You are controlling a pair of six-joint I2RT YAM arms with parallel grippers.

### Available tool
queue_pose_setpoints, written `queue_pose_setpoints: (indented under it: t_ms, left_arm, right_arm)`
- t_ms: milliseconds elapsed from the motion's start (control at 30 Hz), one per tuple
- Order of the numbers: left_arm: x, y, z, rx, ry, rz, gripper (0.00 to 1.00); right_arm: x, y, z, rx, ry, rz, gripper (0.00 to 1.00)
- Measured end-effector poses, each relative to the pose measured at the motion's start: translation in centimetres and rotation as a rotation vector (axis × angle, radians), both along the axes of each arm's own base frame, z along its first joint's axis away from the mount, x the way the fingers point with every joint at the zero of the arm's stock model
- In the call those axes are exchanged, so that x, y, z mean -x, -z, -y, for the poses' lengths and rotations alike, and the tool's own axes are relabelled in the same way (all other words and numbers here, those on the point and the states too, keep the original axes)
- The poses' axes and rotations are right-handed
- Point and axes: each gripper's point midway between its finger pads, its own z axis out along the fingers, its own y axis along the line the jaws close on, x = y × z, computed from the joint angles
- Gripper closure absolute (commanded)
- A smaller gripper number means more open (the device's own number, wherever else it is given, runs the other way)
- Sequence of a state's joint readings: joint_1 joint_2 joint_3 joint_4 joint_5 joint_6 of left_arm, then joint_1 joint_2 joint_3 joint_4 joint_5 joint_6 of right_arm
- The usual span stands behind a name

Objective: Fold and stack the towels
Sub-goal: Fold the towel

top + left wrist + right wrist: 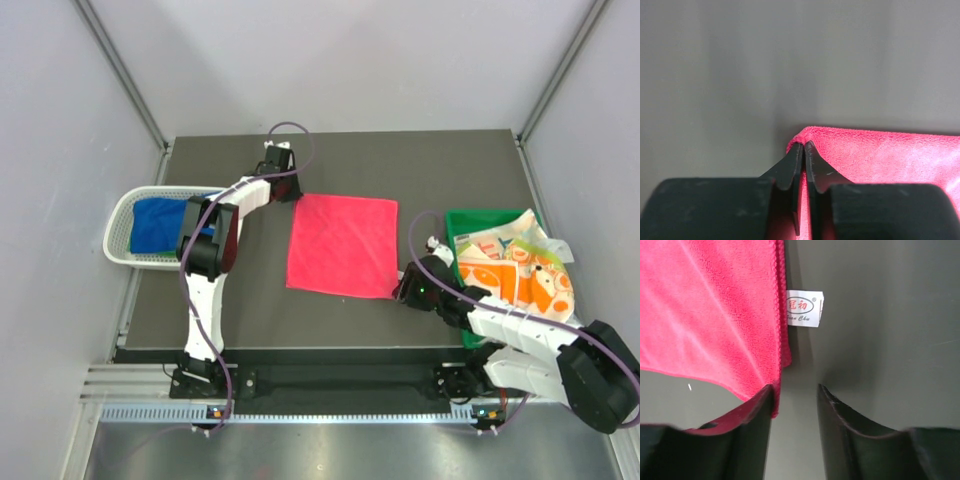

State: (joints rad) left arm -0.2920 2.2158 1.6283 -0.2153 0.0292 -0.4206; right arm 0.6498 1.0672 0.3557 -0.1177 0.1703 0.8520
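A pink-red towel [340, 245] lies spread flat in the middle of the dark table. My left gripper [289, 190] is at its far left corner; in the left wrist view the gripper [804, 145] is shut, pinching the towel [880, 155] at that corner. My right gripper [402, 290] is at the near right corner. In the right wrist view it [796, 390] is open, with the towel [715, 315] edge against the left finger [760, 410]. A blue towel [155, 222] lies in the basket. Printed white and orange towels [515, 270] lie on the tray.
The white mesh basket [120, 225] stands at the table's left edge. The green tray [458, 222] stands at the right edge. A white label [805, 309] sticks out of the towel's hem. Grey walls close in the back and sides.
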Motion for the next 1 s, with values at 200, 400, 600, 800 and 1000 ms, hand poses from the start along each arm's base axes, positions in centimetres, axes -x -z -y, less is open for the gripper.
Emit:
queue_pose_setpoints:
  t_ms: [200, 400, 600, 800, 1000]
  left_arm:
    - [-0.1, -0.2, 0.3, 0.015, 0.011, 0.003, 0.66]
    - [-0.1, -0.4, 0.8, 0.031, 0.031, 0.006, 0.54]
    - [-0.2, -0.6, 0.8, 0.038, 0.042, 0.007, 0.54]
    - [-0.1, -0.7, 0.2, 0.029, 0.057, -0.009, 0.54]
    - [-0.1, -0.6, 0.0, 0.012, 0.087, -0.019, 0.53]
  right_arm:
    - [-1.8, -2.3, 0.1, 0.054, -0.010, 0.054, 0.51]
    - [-9.3, -6.6, 1.6, 0.097, 0.055, 0.156, 0.51]
    - [-18.2, -7.4, 1.7, 0.174, 0.055, 0.189, 0.53]
    - [-23.8, -5.6, 0.1, 0.231, 0.005, 0.186, 0.55]
    - [-25.5, -2.9, -0.1, 0.295, -0.030, 0.139, 0.55]
